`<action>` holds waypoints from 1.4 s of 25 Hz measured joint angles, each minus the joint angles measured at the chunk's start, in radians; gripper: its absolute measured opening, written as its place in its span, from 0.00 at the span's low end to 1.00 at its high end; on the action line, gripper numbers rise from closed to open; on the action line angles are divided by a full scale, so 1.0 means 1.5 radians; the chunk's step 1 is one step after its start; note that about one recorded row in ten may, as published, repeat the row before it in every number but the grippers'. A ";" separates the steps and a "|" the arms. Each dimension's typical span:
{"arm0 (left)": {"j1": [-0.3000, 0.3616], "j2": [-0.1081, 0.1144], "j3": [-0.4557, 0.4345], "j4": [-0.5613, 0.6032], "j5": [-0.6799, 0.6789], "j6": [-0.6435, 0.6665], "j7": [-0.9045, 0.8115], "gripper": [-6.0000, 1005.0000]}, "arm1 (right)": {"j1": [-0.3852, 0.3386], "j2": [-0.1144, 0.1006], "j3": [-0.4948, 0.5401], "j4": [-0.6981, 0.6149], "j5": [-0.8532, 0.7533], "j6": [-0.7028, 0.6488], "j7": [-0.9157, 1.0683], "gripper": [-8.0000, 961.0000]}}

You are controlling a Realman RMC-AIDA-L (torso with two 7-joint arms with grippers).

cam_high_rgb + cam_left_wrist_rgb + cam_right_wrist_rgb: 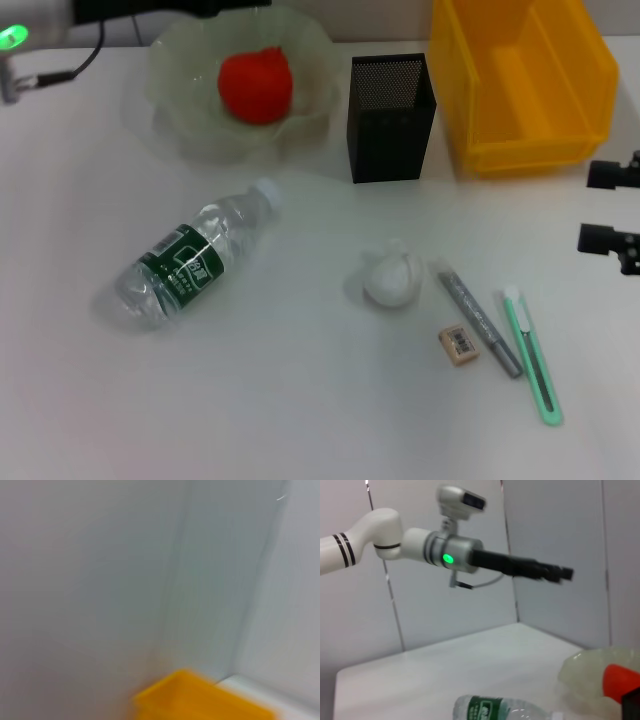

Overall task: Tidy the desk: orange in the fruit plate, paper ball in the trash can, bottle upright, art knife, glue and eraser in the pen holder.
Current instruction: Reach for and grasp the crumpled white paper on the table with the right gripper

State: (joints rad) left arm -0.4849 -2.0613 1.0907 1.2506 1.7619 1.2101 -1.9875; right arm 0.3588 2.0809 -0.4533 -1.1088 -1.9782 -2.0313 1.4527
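The orange (256, 85) lies in the translucent fruit plate (180, 120) at the back. The clear bottle (195, 262) with a green label lies on its side, cap toward the plate. A white paper ball (390, 278) sits mid-table. To its right lie the grey glue stick (478, 315), the small eraser (459, 344) and the green art knife (531, 352). The black mesh pen holder (392, 118) stands beside the yellow trash can (520, 80). My right gripper (608, 208) is open at the right edge, holding nothing. The left gripper (565, 573) hangs high above the table's far left.
The left arm's wrist (15, 45) with a green light shows at the back left corner. The right wrist view shows the bottle (490, 711) and the fruit plate (595, 672) from the side. A wall stands behind the table. The left wrist view catches the trash can's corner (200, 695).
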 joint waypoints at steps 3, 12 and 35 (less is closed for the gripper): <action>0.017 0.000 -0.020 0.000 -0.035 0.047 0.014 0.66 | 0.019 0.001 -0.048 -0.067 0.000 -0.004 0.089 0.74; 0.148 -0.001 -0.160 -0.050 -0.149 0.409 0.166 0.84 | 0.116 -0.003 -0.268 -0.278 -0.127 -0.013 0.361 0.76; 0.217 0.024 -0.181 -0.182 -0.137 0.488 0.329 0.82 | 0.323 0.004 -0.821 -0.111 -0.413 0.297 0.778 0.82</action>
State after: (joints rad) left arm -0.1599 -2.0250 0.8192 0.9782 1.5558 1.9418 -1.4937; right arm 0.8429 2.0876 -1.6846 -1.2757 -2.5978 -1.5852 2.6192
